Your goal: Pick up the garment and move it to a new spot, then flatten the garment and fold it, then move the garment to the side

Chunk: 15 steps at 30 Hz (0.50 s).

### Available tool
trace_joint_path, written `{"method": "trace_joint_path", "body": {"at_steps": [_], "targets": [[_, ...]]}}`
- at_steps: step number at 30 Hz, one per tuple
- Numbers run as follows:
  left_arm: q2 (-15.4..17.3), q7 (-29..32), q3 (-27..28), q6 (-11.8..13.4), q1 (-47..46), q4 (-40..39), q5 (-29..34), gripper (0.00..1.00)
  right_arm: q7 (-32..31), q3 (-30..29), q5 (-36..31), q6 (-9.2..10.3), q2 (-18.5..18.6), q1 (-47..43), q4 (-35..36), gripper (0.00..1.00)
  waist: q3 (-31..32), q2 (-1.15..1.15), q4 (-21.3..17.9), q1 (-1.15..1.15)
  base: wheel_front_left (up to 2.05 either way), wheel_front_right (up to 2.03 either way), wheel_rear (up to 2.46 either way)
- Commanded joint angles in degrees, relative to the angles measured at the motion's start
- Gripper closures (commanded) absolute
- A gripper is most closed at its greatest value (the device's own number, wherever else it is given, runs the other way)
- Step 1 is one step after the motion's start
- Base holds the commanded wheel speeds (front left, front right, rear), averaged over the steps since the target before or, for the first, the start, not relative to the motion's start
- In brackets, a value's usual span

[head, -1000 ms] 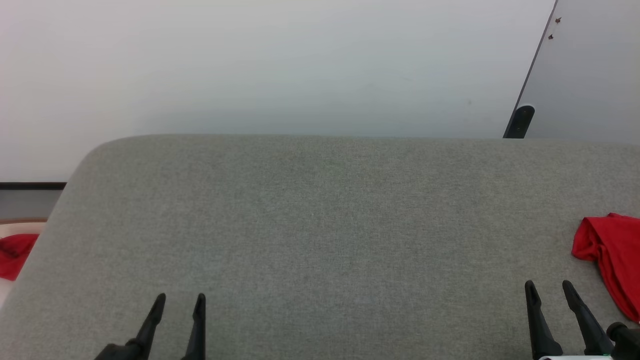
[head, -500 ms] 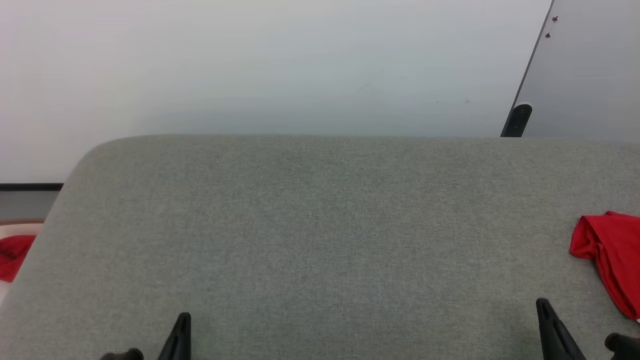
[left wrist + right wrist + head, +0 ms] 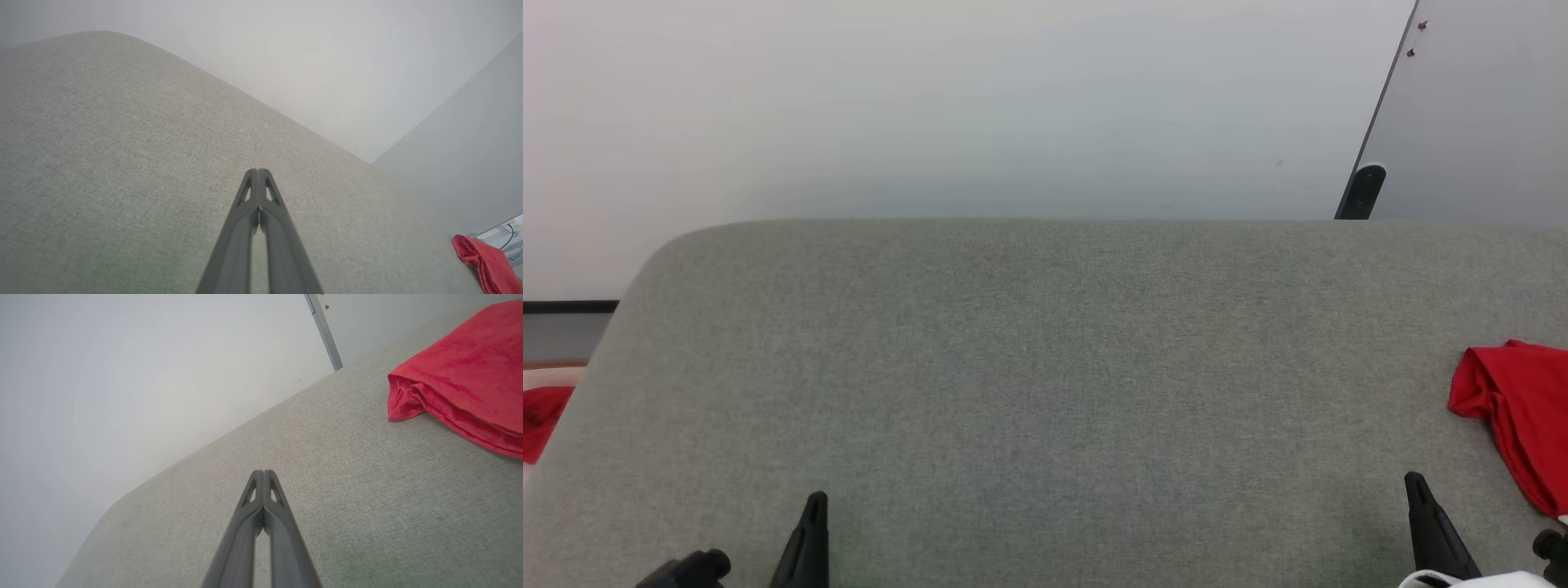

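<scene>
From my head, the jersey [image 3: 1515, 420] lies bunched at the right edge of the grey cushion [image 3: 1045, 367], just beyond my right gripper [image 3: 1425, 523]; my left gripper [image 3: 809, 531] is well apart. My left wrist shows pinched, empty fingers. My right wrist shows the same: I should open before reaching for the near fold.

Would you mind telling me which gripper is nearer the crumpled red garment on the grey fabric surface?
Right. The right gripper sits just beside the red garment; the left gripper is far across the grey surface.
</scene>
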<state>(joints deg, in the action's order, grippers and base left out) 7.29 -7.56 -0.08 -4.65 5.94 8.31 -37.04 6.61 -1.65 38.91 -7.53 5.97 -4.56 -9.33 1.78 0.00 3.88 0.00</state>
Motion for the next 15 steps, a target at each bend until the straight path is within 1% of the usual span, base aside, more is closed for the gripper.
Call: {"method": "trace_joint_path", "body": {"at_steps": [1, 15], "targets": [[0.11, 0.14, 0.41, -0.46, -1.37, -0.54, -1.44, 1.00, -0.22, -0.43, 1.32, 0.01, -0.01, 1.70, 0.60, 1.00, -0.01, 0.00, -0.02, 0.00, 0.00, 0.00, 0.00], [-0.77, 2.98, 1.70, -0.98, -3.63, 0.69, -12.37, 1.00, -2.83, -1.32, 11.90, 0.02, -0.60, 3.68, -0.42, 1.00, -0.28, 0.00, -0.55, 0.00, 0.00, 0.00, 0.00]]}}
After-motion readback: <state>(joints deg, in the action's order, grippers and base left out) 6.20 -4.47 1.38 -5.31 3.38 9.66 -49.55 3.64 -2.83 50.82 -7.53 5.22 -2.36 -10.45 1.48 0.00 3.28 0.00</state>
